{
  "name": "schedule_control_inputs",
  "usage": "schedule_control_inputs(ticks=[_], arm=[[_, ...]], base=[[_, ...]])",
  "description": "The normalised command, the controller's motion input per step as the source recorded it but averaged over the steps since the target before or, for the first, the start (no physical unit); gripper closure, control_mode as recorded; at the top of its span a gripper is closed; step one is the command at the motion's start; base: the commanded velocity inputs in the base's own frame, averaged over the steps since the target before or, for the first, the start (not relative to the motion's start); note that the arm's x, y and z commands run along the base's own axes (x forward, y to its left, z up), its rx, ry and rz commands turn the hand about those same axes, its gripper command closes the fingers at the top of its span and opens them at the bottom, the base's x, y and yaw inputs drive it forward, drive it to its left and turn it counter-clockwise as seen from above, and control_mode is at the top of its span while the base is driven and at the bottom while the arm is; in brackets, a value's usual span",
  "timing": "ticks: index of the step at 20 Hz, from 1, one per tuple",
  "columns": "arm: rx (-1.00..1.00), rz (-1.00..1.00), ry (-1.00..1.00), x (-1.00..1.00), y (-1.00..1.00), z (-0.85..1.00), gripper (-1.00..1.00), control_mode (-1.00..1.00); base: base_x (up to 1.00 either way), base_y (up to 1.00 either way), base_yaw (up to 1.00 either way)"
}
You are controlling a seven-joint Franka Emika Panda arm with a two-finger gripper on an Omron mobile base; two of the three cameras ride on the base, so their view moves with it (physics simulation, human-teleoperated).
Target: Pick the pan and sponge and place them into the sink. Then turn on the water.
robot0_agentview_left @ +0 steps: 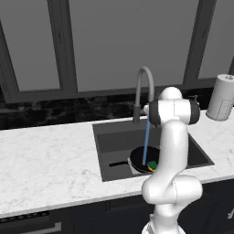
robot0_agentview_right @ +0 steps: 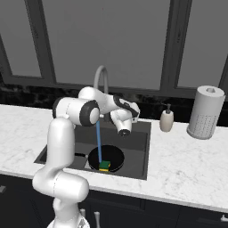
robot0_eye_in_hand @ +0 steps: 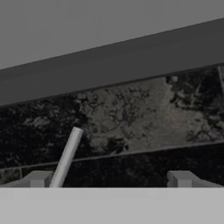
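In the left base view the white arm's upright links cover the right half of the large dark grey recessed sink (robot0_agentview_left: 107, 137), so the round black frying pan (robot0_agentview_left: 137, 157) shows only in part at centre frame, its short handle pointing left, with the small yellow sponge with a green top (robot0_agentview_left: 152, 164) at its right edge. The thin bright blue stream of water (robot0_agentview_left: 146, 141) drops from the tall grey gooseneck faucet (robot0_agentview_left: 142, 87) into the pan.

The right base view shows the whole pan on the basin floor, the sponge lying in it at the near side, just beside the foot of the stream. It also shows a small white soap pump bottle (robot0_agentview_right: 167, 120) and a perforated grey paper-towel roll (robot0_agentview_right: 205, 111) at right of frame (the bottle close beside the sink, the roll well apart from it). The two-finger gripper (robot0_agentview_right: 124, 130) hangs above the basin's back right part, near the faucet.

In the hand view the two finger tips (robot0_eye_in_hand: 39, 178) stand wide apart, holding nothing; a pale grey rod (robot0_eye_in_hand: 68, 155) rises beside the left one against dark marbled backsplash (robot0_eye_in_hand: 144, 113).
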Motion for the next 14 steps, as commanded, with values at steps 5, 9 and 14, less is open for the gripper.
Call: schedule_control_inputs(ticks=[5, 9, 14], arm=[[0.03, 0.00, 0.00, -0.03, -0.93, 0.00, -1.00, -1.00], [0.02, 0.00, 0.00, 0.00, -0.83, 0.00, -1.00, -1.00], [0.00, 0.00, 0.00, 0.00, -0.67, 0.00, -1.00, -1.00]], base=[[0.00, 0.00, 0.00], [0.00, 0.00, 0.00], [0.00, 0.00, 0.00]])
